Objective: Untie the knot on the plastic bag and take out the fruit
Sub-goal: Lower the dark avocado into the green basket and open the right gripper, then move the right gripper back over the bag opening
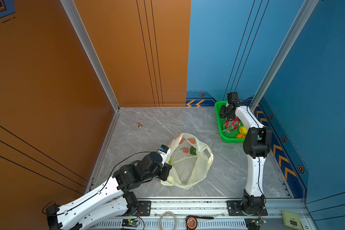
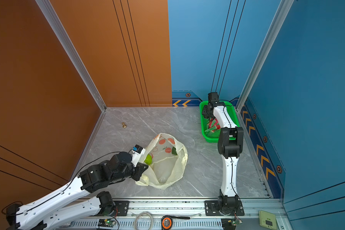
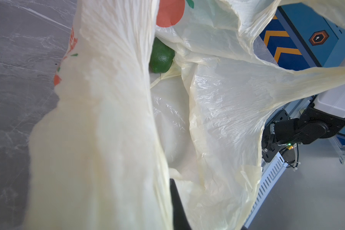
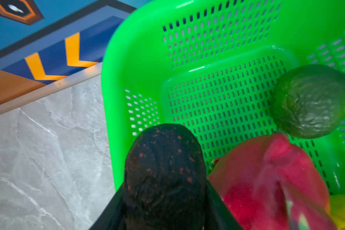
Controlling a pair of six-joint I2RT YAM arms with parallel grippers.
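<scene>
Left gripper (image 1: pixel 167 169): lower centre-left in both top views, jaws pinched together on the left rim of the bag.
Bag (image 1: pixel 189 169): lower centre, lying on the grey table (image 1: pixel 227 171). Its mouth gapes and one handle loop (image 1: pixel 206 152) lies loose on its right side.
Fruit in bag: a dark green one (image 1: pixel 193 150) at the upper right of the mouth, and a lime-green one (image 2: pixel 148 159) just beside the left gripper.
Right gripper (image 1: pixel 224 115): right of centre, above the green basket (image 1: pixel 219 127), jaws clamped on a dark avocado (image 4: pixel 164 169).
Basket contents: dragon fruit (image 1: pixel 231 124), lemon (image 1: pixel 243 129), orange (image 1: pixel 240 136), greenish avocado (image 4: pixel 311 101).
</scene>
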